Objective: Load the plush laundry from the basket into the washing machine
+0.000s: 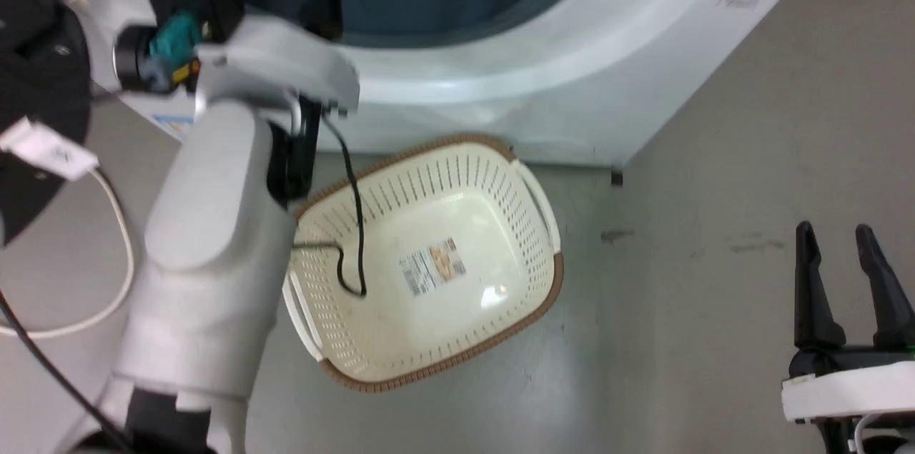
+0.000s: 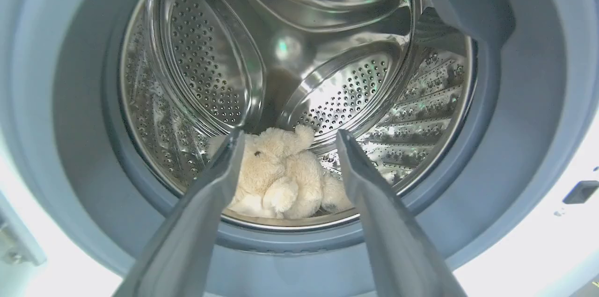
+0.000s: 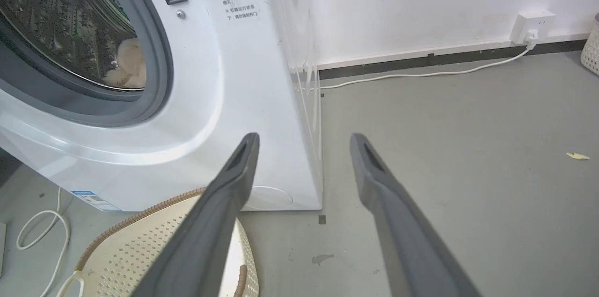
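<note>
Cream-white basket (image 1: pixel 515 204) on floor (image 1: pixel 715 154) near front of washing machine (image 1: pixel 557 82), base bare, label (image 1: pixel 432 267) showing: head view. Right gripper (image 1: pixel 835 229) lower right, jaws wide, holding nothing. Left wrist view: my left gripper (image 2: pixel 288 135) faces drum (image 2: pixel 206 54), jaws spread full, gripping nothing; plush laundry (image 2: pixel 281 175) lies at drum's bottom, by front lip. Right wrist view: I see plush inside drum, right jaws apart above floor.

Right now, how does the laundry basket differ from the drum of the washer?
The basket is cream plastic with a brown rim; the drum is shiny steel ringed by a grey gasket. The basket holds no laundry, its base label bare; the drum holds the plush bear. The basket sits on the floor opening upward; the drum faces out of the washing machine's front. Both have perforated walls.
</note>
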